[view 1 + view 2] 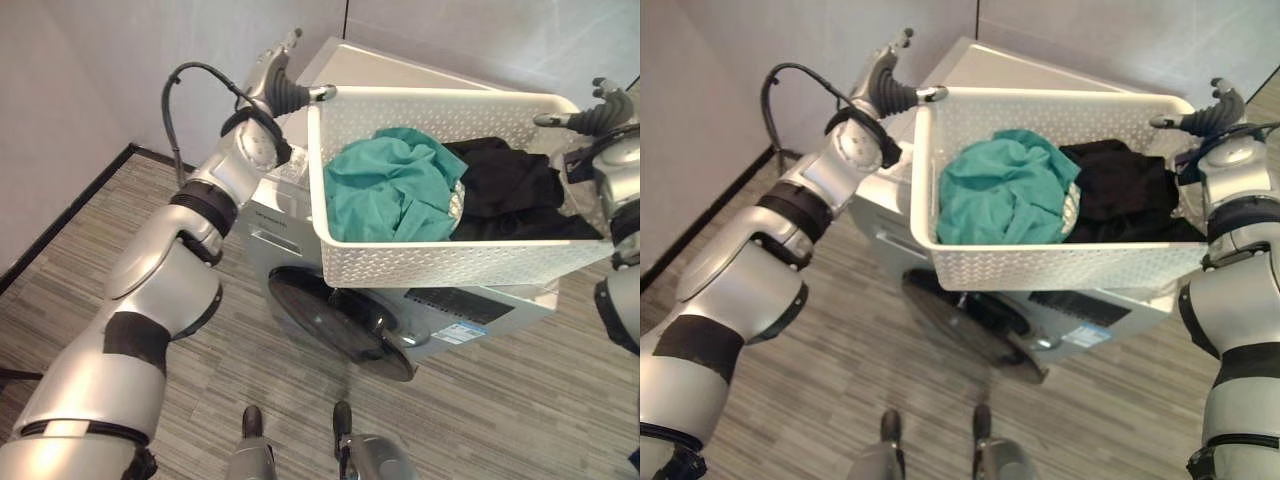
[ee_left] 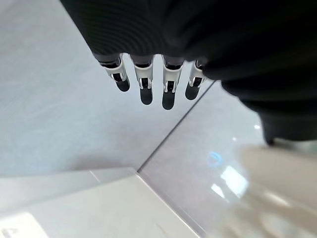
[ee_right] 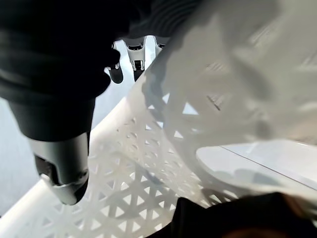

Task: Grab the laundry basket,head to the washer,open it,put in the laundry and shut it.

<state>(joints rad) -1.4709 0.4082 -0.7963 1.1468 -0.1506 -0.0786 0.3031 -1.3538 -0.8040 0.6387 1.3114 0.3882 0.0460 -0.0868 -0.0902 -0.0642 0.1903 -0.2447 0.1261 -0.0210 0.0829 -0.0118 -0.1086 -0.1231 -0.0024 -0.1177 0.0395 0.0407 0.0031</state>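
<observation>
The white perforated laundry basket [image 1: 440, 262] is held above the washer [image 1: 300, 235], which stands below it at the 12 o'clock position ahead of the robot. The washer is silver-grey with a flat top, and its round dark door [image 1: 335, 320] faces 6 o'clock, toward the robot.

Inside the basket, a teal garment [image 1: 395, 185] lies at the 9 o'clock side and a black garment [image 1: 510, 190] at the 3 o'clock side; the two touch.

The left hand [image 1: 285, 85] is at the basket's 9 o'clock end wall. Its fingers [image 2: 145, 82] are straight and side by side, pointing toward the wall, with the thumb over the rim.

The right hand [image 1: 1205, 115] is at the basket's 3 o'clock end wall. Its thumb [image 3: 62, 163] lies over the rim and its fingers are open outside the wall.

The floor [image 1: 120, 260] is grey striped plank flooring. Pale grey walls [image 1: 70, 90] meet in a corner behind the washer, with a dark baseboard [image 1: 70, 215] at 9 o'clock.
</observation>
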